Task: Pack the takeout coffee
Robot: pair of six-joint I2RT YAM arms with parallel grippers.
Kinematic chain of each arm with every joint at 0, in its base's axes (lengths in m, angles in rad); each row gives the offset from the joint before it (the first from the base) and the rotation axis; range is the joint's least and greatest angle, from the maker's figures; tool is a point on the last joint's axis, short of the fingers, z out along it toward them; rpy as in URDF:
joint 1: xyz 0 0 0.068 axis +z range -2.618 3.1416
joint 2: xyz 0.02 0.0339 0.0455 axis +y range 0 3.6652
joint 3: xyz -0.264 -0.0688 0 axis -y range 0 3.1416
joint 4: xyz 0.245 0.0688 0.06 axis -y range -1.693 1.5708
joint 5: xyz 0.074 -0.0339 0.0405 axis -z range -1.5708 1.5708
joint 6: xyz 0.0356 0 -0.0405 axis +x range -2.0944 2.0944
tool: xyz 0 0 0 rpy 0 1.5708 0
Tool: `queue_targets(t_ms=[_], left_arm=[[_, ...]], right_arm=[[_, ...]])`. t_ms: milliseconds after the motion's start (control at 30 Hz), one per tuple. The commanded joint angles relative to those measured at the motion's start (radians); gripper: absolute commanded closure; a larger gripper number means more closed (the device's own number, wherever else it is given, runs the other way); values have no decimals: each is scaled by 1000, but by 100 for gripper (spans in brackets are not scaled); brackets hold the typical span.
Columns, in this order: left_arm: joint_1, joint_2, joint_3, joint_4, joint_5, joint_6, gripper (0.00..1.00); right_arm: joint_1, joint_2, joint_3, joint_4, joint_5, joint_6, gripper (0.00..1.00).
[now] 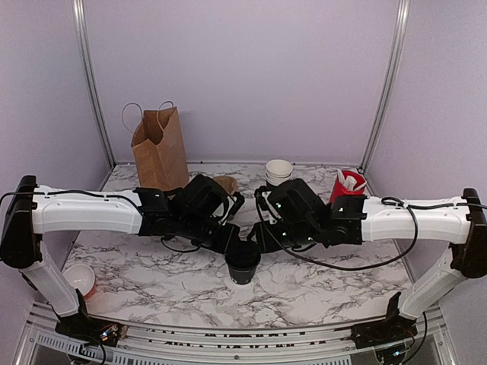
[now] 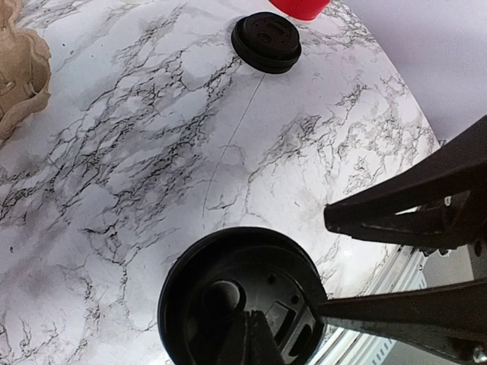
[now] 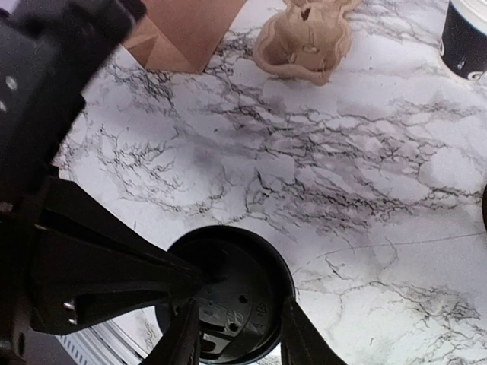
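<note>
The takeout coffee [image 1: 243,263] is a small black cup with a black lid, standing at the table's front middle. My left gripper [image 1: 234,245] reaches it from the left. In the left wrist view the left gripper [image 2: 255,336] is shut, its tips together on top of the lid [image 2: 228,296]. My right gripper [image 1: 257,242] comes in from the right. It is open in its own view [image 3: 240,338], and in the left wrist view its fingers [image 3: 300,338] both stand at the lid's right side. One of its fingertips [image 2: 327,308] touches the lid's rim and the other stands just off it.
A brown paper bag [image 1: 160,148] stands open at the back left, with a crumpled brown piece [image 3: 304,38] beside it. A stack of lidless cups [image 1: 279,172] and a red cup [image 1: 348,185] stand at the back right. A loose black lid [image 2: 266,42] lies flat. A white bowl [image 1: 78,277] sits front left.
</note>
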Motion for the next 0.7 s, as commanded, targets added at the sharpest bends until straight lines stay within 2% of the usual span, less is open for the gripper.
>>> queue_targets(t_ms=[0, 233, 367, 467, 533, 667], left_arm=[[8, -62, 42, -52, -17, 22, 98], [7, -136, 32, -80, -15, 13, 96], [-1, -92, -119, 24, 17, -26, 96], [-8, -10, -230, 139, 51, -59, 97], [-15, 29, -241, 154, 59, -67, 98], [-17, -15, -218, 139, 25, -51, 96]], right_arm=[[7, 4, 99, -59, 43, -50, 65], [54, -35, 121, -126, 97, -27, 64], [59, -9, -39, 9, -1, 30, 62], [58, 83, -170, 157, -108, 75, 62], [59, 132, -184, 163, -131, 83, 62], [57, 78, -159, 127, -73, 75, 61]])
